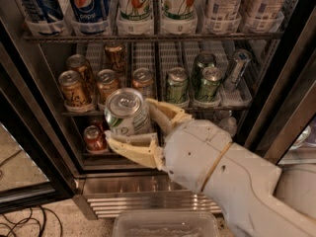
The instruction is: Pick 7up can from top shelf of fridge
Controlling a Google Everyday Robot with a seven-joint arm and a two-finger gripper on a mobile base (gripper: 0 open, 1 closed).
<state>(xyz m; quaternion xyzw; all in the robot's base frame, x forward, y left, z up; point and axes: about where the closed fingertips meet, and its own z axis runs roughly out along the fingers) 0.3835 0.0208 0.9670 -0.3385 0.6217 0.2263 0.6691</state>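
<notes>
Cream fingers (129,149) are clamping the 7up can (126,113).
I'm holding it in the gripper (134,130), low before the fridge (148,201) (pick nearly done, I judge); next, withdrawing level.

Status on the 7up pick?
Gripper shut on 7up can, in front of fridge middle rack. Can roughly upright, off top shelf. Clear bin below arm.

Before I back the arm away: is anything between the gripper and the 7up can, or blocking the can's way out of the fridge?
Nothing visible. The gripper is shut on the 7up can, held in front of the fridge's lower racks, apart from the other cans.
</notes>
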